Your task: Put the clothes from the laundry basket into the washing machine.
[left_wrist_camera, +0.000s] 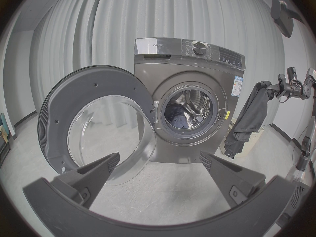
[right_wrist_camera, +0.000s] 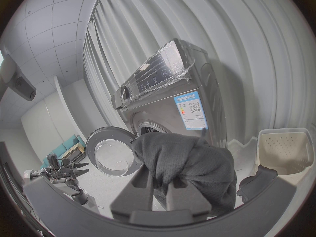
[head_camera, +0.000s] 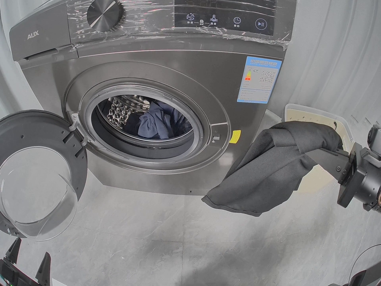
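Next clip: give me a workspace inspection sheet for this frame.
surface: grey floor, smooth.
job's things: washing machine with door swung open; blue garment in the drum; dark garment hanging in front of the laundry basket.
clutter: nothing seen.
claws: left claw open, empty, low; right claw shut on the dark garment.
cables: a thin dark one at the lower right edge.
surroundings: pale curtain behind the machine.

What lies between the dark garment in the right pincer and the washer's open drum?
Nothing in the way: in the head view, only the washer's front panel separates the dark garment from the drum opening.
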Controlling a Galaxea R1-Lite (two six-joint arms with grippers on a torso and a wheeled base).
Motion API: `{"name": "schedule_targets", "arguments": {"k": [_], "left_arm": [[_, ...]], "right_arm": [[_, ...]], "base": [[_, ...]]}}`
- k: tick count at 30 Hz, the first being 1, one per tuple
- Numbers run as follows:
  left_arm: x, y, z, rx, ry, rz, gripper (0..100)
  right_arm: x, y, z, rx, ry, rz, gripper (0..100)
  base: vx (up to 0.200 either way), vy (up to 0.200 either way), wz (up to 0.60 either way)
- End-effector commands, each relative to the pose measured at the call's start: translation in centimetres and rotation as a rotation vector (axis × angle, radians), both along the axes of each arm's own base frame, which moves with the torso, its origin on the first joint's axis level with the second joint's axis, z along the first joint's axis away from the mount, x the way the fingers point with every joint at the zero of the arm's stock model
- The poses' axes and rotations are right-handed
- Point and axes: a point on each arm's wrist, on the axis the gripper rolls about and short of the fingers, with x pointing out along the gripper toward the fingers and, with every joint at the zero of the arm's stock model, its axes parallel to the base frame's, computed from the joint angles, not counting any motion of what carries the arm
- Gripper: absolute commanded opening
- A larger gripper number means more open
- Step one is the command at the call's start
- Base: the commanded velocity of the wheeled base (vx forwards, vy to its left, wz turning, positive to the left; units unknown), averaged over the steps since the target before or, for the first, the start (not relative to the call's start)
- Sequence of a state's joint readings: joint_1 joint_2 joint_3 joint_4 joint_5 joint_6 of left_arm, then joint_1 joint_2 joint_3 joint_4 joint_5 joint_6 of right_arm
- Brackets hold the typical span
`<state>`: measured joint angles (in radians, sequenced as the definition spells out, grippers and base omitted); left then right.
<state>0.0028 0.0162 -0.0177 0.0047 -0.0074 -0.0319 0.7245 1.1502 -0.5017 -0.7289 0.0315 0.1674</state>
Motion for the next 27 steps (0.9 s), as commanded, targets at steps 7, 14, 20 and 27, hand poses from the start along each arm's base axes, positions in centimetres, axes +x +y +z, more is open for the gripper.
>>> {"name": "schedule_targets", "arguments": {"k": [7, 14, 20, 27], "left_arm": [[0.01, 0.0, -0.48, -0.002, 0.001, 0.0, 100], [0.01, 0.0, -0.48, -0.003, 0.001, 0.0, 100], [0.01, 0.0, -0.48, -0.003, 0.001, 0.0, 100], [0.01, 0.0, -0.48, -0.003, 0.001, 0.0, 100]], "right_arm": [[0.47, 0.23, -0.4, -0.014, 0.017, -0.007, 0], [0.58, 0.32, -0.49, -0.014, 0.023, -0.009, 0], [0.63, 0.37, -0.54, -0.016, 0.025, -0.009, 0], [0.82, 0.53, -0.72, -0.021, 0.036, -0.008, 0]], "base": [[-0.114, 0.0, 0.0], [0.0, 0.0, 0.0], [0.0, 0.133, 0.0], [0.0, 0.2, 0.0]]}}
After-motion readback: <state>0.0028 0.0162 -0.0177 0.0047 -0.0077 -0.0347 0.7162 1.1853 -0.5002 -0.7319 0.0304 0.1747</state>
